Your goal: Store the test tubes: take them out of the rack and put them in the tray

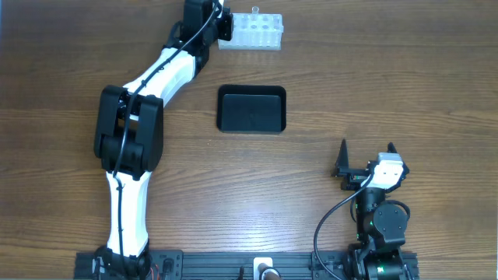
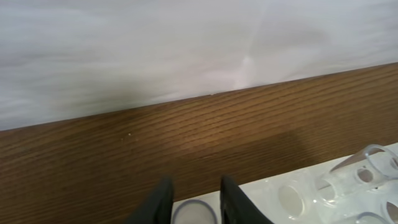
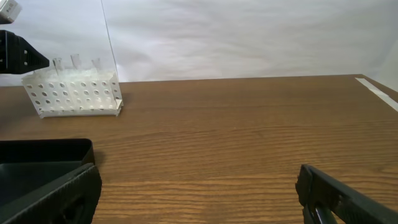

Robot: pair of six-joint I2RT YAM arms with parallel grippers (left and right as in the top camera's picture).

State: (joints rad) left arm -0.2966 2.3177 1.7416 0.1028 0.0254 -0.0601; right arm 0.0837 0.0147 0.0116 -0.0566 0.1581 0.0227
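A white perforated test tube rack (image 1: 250, 31) stands at the table's far edge, with clear test tubes (image 3: 75, 61) sticking up from it. My left gripper (image 1: 226, 27) is at the rack's left end. In its wrist view the fingers (image 2: 163, 202) are shut on the rim of a test tube (image 2: 194, 214), and another tube (image 2: 367, 169) leans in the rack (image 2: 292, 199) beside it. The black tray (image 1: 251, 109) lies in the middle of the table, below the rack. My right gripper (image 1: 366, 157) is open, holds nothing, and stays near its base, well away from both.
A pale wall (image 3: 249, 37) rises right behind the table's far edge. Bare wooden tabletop (image 1: 389, 78) stretches to the right of the rack and tray. A strip of white tape (image 3: 379, 93) lies at the table's right side.
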